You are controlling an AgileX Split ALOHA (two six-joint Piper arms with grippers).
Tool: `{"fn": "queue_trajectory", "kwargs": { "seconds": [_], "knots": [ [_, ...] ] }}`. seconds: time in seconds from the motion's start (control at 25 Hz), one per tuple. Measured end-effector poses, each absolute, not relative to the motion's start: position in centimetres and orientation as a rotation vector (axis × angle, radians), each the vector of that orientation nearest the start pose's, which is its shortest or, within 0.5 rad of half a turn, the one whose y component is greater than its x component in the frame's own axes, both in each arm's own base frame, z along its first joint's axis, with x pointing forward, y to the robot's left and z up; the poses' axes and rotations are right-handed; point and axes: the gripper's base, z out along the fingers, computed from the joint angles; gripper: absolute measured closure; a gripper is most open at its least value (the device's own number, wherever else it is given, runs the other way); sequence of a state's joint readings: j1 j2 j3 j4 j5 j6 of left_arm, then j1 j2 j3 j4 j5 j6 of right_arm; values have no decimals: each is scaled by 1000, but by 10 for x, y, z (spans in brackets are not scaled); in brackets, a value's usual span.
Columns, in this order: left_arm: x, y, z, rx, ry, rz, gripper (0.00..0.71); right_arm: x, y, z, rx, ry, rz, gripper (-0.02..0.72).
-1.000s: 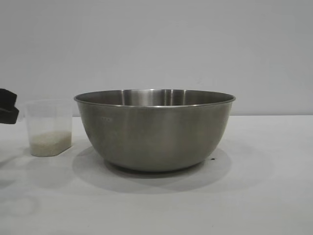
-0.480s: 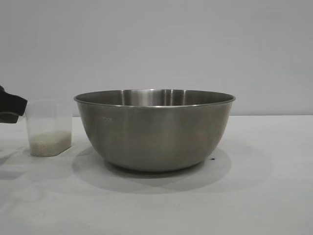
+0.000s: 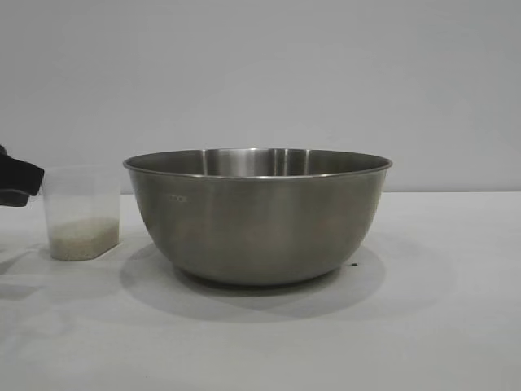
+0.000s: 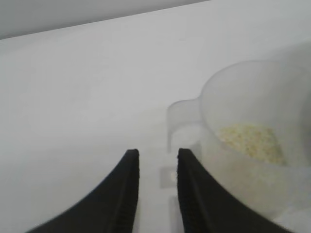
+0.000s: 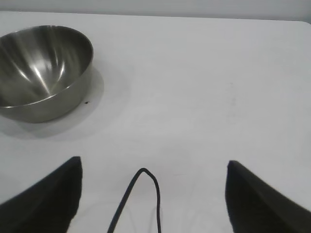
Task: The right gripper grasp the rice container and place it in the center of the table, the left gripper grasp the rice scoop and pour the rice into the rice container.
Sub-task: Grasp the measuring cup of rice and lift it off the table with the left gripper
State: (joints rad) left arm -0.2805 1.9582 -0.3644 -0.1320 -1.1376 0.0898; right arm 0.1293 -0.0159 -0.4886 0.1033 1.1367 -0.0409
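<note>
The rice container (image 3: 256,216), a big steel bowl, stands in the middle of the white table (image 3: 423,326); the right wrist view shows it empty (image 5: 41,73). To its left stands the rice scoop (image 3: 81,213), a translucent cup with rice (image 3: 81,236) at its bottom. My left gripper (image 3: 20,186) reaches in from the left edge to the scoop's rim. In the left wrist view its fingers sit close together (image 4: 158,154) just short of the scoop's loop handle (image 4: 182,124), with rice (image 4: 250,141) inside the cup. My right gripper (image 5: 154,167) hangs wide open over bare table, well away from the bowl.
A thin black cable (image 5: 141,199) loops between the right gripper's fingers, close to the camera. A tiny dark speck (image 3: 353,264) lies on the table by the bowl's right side. A plain grey wall stands behind the table.
The left gripper slid right up to the scoop's rim and narrowed its jaws just short of the handle. It has been still for the last half second. Bowl and scoop have not moved.
</note>
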Motion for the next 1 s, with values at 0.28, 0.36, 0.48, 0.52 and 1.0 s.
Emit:
{"fn": "queue_trajectory", "kwargs": {
  "seconds": [0.28, 0.36, 0.48, 0.52, 1.0],
  "knots": [
    [257, -64, 88, 238, 1926, -53, 518, -11, 7, 268, -190, 2108, 178, 149],
    [257, -64, 88, 242, 1925, -50, 518, -11, 7, 268, -190, 2108, 178, 149],
    [259, -64, 89, 247, 1919, -44, 518, -11, 7, 268, -190, 2108, 178, 149],
    [260, -64, 89, 248, 1914, -43, 518, -11, 7, 268, -190, 2108, 178, 149],
    [272, -66, 80, 253, 1921, -19, 518, -11, 7, 268, -190, 2108, 178, 149]
  ]
}}
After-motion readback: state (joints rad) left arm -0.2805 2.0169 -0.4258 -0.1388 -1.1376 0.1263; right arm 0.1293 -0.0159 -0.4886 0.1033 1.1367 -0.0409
